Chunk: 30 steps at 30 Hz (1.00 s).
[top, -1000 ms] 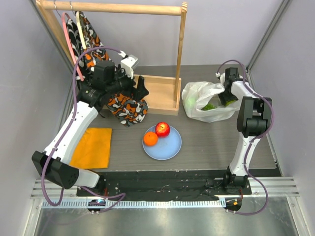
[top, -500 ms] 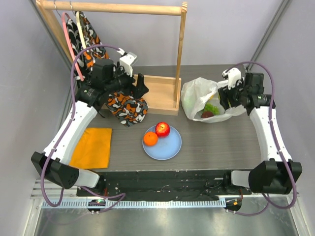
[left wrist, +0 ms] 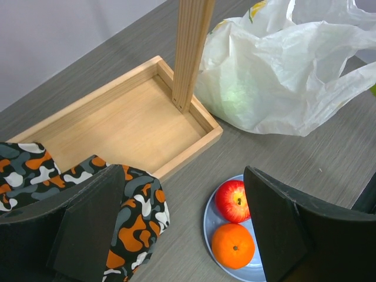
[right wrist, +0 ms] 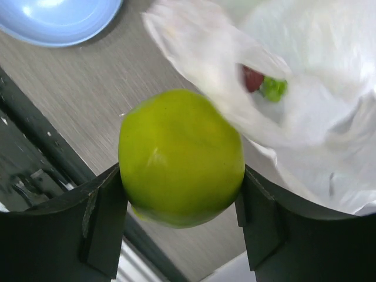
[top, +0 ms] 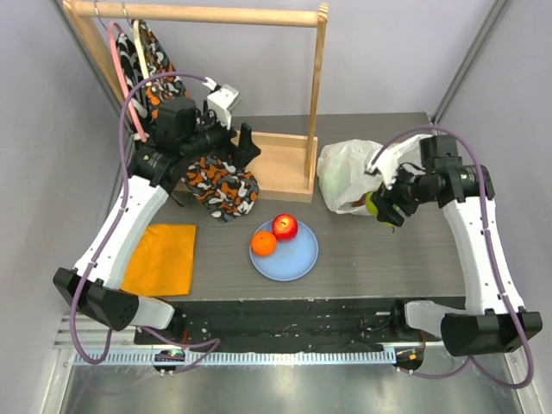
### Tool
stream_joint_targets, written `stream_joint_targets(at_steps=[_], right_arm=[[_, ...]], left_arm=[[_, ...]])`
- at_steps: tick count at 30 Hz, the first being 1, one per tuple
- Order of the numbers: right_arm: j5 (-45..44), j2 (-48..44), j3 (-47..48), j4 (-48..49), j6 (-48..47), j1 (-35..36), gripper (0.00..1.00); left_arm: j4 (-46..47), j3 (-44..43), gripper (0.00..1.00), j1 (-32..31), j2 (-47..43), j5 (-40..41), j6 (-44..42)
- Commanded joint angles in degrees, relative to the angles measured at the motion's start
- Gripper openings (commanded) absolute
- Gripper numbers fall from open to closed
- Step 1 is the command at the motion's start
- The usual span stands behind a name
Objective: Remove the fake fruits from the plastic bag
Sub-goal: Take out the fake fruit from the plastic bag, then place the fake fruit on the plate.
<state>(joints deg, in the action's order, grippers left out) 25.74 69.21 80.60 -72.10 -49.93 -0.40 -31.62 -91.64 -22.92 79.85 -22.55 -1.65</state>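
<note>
On the overhead camera I am watching the right gripper clamping a green fruit between its fingers. The fruit is held in the air outside the plastic bag, just beside the bag's near edge. The bag is lying at the back right of the table, next to the foot of the wooden rack. A red apple and an orange are resting side by side, touching, on the light-blue plate. The left gripper is hanging over a patterned garment by the rack's base. A folded orange cloth is lying on the left of the table.

The left wrist camera is showing me its two fingers standing wide apart with nothing between them. Beyond them I am seeing the rack's base, the bag with a pale green shape showing through its wall, and the apple and orange on the plate.

Through the right wrist camera the green fruit is filling the gap between the fingers, both pressing against its sides. Behind it the bag is lying slightly blurred, with a small dark red shape and a green one showing at its mouth. I cannot tell which fruits those are.
</note>
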Motion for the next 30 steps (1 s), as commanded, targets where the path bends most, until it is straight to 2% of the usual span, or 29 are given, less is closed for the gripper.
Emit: stream_joint_targets(at_steps=[1, 2, 4, 5, 8, 9, 12, 18, 21, 30], right_arm=[[-6.6, -1.2, 2.2, -13.5, -11.7, 11.6, 0.43], [-8.1, 0.1, 2.1, -13.0, -11.4, 18.4, 0.43], [-11.8, 2.1, 1.8, -10.8, -10.5, 24.5, 0.42], [-13.5, 4.5, 1.8, -10.1, -10.3, 31.0, 0.42], [-20.8, 10.0, 2.1, -10.2, -10.7, 40.2, 0.42], [-24.6, 14.6, 2.6, -10.8, -11.1, 45.1, 0.42], [-30.1, 23.2, 4.7, -13.6, -12.2, 50.8, 0.41], [-41.7, 33.7, 9.3, -14.3, -12.0, 56.9, 0.4], [-49.8, 38.4, 8.2, -14.4, -10.6, 60.2, 0.4], [-56.0, 45.6, 8.4, -14.4, -10.2, 62.8, 0.44]], left_arm=[[0.2, 0.7, 0.87, -0.3, -1.9, 0.0, 0.1], [0.2, 2.1, 0.88, -0.3, -2.3, 0.1, 0.2], [0.1, 3.4, 0.88, -0.2, -3.4, 0.7, 0.2], [0.0, 3.7, 0.88, -0.2, -3.7, 1.3, 0.1], [-0.8, 4.2, 0.88, 0.2, -4.9, 2.6, -1.2], [-1.0, 3.9, 0.88, 0.3, -5.7, 2.8, -1.4], [-1.9, 3.9, 0.89, 0.9, -7.4, 4.6, -3.4], [-3.4, 5.6, 0.89, 1.8, -13.0, 7.2, -8.7], [-3.5, 6.6, 0.89, 2.4, -14.7, 7.1, -9.0], [-3.5, 9.0, 0.89, 3.3, -18.2, 5.5, -7.8]])
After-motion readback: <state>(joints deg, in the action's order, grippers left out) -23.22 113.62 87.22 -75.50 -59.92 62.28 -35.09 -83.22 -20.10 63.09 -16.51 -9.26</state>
